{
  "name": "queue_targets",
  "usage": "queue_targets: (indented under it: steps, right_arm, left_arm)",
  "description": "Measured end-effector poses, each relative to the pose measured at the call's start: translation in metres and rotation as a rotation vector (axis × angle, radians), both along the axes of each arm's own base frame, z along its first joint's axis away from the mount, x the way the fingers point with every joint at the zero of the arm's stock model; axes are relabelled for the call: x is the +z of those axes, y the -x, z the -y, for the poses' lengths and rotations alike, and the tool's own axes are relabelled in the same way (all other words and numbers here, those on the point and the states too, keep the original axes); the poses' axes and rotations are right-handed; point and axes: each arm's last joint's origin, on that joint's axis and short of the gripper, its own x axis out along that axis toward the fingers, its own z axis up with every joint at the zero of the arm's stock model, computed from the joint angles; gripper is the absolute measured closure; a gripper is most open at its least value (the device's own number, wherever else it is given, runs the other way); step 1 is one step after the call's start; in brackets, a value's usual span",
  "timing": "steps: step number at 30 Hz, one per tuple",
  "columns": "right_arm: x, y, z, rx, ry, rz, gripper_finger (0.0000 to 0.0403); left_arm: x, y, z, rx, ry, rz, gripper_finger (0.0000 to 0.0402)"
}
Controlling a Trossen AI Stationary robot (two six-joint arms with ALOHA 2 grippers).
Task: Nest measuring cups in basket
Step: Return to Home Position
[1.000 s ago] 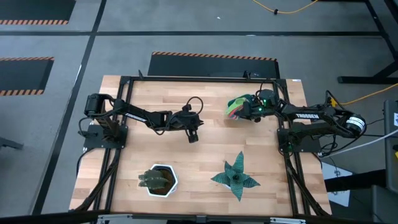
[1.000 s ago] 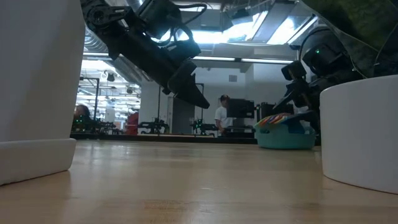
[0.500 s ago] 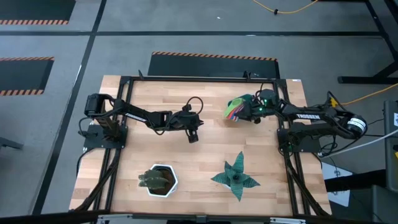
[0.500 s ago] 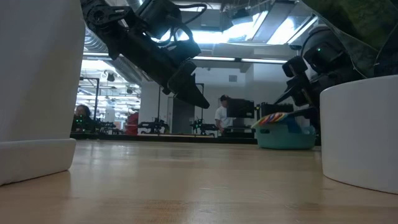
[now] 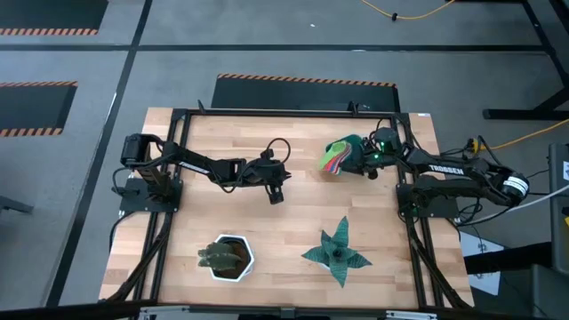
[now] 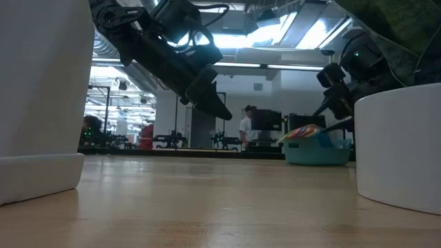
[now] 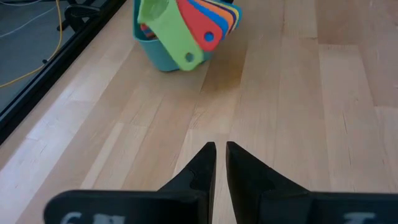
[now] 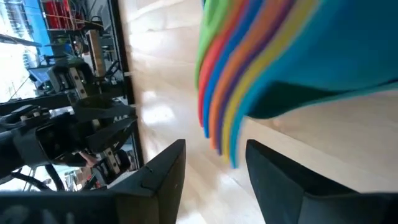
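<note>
All cups (image 7: 186, 25) in basket (image 6: 315, 154), right hand (image 8: 214, 148) still right by it

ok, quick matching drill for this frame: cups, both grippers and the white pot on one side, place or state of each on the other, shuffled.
Things:
1. cups
2. left gripper
3. right gripper
4. pot

Place or state:
A. fingers open, right by the basket
B. fingers shut, holding nothing, over mid-table
C. nested, in the basket, handles fanned out
D. on the table, on the left arm's side of the star plant

Pairs: 1-C, 2-B, 3-A, 4-D
</note>
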Motion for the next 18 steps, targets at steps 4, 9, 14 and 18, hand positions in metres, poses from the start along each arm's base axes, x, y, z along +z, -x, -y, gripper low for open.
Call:
queue_targets:
  steps: [4,9,14,18]
  right_arm:
    - [0.004,0.001,-0.001,0.000,0.017,0.020,0.0230]
    - [0.016,0.004,-0.004,-0.001,0.060,0.078,0.0230]
    - [0.032,0.009,-0.008,-0.001,0.128,0.162,0.0230]
    - [0.049,0.014,-0.012,0.000,0.217,0.267,0.0230]
  left_arm:
    - [0.000,0.000,0.000,0.000,0.000,0.000,0.0370]
    - [0.000,0.000,0.000,0.000,0.000,0.000,0.0370]
    - [0.000,0.000,0.000,0.000,0.000,0.000,0.0370]
    - [0.000,0.000,0.000,0.000,0.000,0.000,0.0370]
